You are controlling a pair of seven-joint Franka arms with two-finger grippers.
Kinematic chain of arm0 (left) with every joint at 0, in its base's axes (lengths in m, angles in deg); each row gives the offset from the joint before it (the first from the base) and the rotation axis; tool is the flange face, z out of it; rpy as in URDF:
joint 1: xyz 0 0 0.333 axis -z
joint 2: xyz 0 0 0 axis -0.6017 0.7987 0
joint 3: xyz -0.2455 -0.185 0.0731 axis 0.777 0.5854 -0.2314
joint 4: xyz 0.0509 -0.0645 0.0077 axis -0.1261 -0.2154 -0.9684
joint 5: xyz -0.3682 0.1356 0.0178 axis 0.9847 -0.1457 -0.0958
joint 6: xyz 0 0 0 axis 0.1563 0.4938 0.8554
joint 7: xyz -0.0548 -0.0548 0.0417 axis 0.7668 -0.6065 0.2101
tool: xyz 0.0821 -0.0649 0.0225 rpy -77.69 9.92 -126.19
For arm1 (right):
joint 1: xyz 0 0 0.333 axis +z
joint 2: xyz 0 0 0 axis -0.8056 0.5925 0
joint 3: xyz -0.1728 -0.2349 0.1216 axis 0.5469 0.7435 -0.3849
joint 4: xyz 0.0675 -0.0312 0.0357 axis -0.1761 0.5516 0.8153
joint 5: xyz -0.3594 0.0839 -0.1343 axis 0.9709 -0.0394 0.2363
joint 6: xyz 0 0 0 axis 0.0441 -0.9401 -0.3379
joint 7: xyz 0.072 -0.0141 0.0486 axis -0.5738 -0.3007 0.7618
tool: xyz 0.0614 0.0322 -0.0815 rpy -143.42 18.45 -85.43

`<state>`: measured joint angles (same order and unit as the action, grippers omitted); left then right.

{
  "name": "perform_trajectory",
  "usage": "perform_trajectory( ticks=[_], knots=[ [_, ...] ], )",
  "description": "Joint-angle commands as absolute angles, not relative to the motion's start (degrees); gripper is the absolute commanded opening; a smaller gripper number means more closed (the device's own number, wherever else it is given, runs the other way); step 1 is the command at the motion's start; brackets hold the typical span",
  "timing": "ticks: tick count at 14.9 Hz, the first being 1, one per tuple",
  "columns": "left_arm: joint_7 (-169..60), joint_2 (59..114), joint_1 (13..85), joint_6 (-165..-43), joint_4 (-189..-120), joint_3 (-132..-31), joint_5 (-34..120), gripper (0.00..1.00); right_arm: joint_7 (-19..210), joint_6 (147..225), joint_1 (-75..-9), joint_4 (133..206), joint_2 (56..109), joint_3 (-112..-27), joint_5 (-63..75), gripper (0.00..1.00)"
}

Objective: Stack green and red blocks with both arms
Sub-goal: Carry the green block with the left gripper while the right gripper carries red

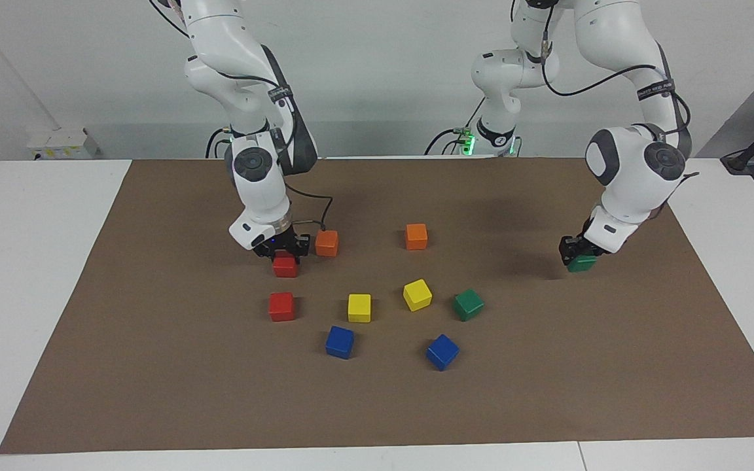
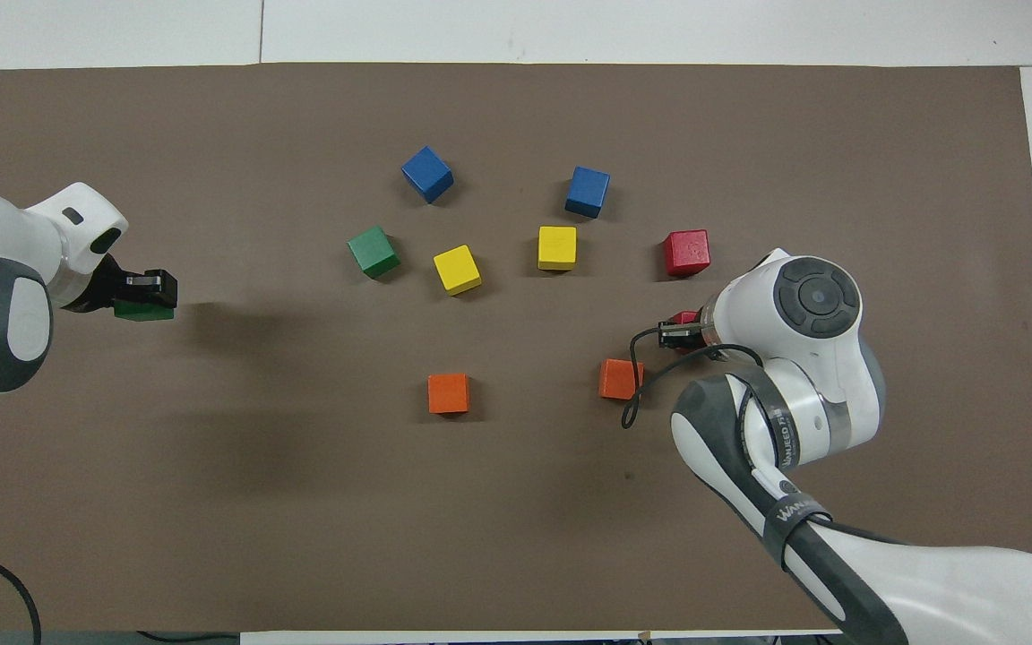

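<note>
- The left gripper point(image 1: 580, 254) was closed on a green block point(image 1: 582, 263), holding it just above the brown mat point(image 1: 154, 366), toward the left arm's end of the table and well apart from the other cubes.
- The right gripper point(image 1: 283, 252) was down on a red block point(image 1: 285, 266), its fingertips closed on the block's sides. Whether the block had left the mat could not be told.
- From the centre of the mat, seen from above with twelve o'clock pointing away from the robots, that red block sat at about three o'clock, and the held green block at about nine o'clock, near the mat's edge.
- A second red block point(image 1: 281, 306) lay free on the mat, farther from the robots than the gripped one.
- A second green block point(image 1: 468, 304) lay free at about ten o'clock, just beside a yellow cube point(image 1: 417, 294).
- Another yellow cube point(image 1: 359, 307) lay between the loose red block and the first yellow one.
- Two blue cubes point(image 1: 340, 341) point(image 1: 442, 351) lay farthest from the robots.
- Two orange cubes point(image 1: 326, 243) point(image 1: 416, 236) lay nearest the robots, one of them just beside the right gripper.
</note>
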<state>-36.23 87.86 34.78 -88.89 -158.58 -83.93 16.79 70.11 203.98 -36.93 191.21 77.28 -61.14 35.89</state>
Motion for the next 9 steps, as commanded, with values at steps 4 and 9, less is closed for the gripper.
perform_trajectory(
  ticks=[4,9],
  knots=[
    [-31.8,96.8,34.6,-91.2,-151.1,-83.2,16.4,0.0,81.2,197.3,-47.1,184.0,76.4,-61.5,35.4,0.0],
    [-31.7,97.2,35.1,-91.6,-151.6,-83.2,16.4,0.0,91.7,197.7,-54.2,183.1,76.8,-61.4,35.3,0.0]
  ],
)
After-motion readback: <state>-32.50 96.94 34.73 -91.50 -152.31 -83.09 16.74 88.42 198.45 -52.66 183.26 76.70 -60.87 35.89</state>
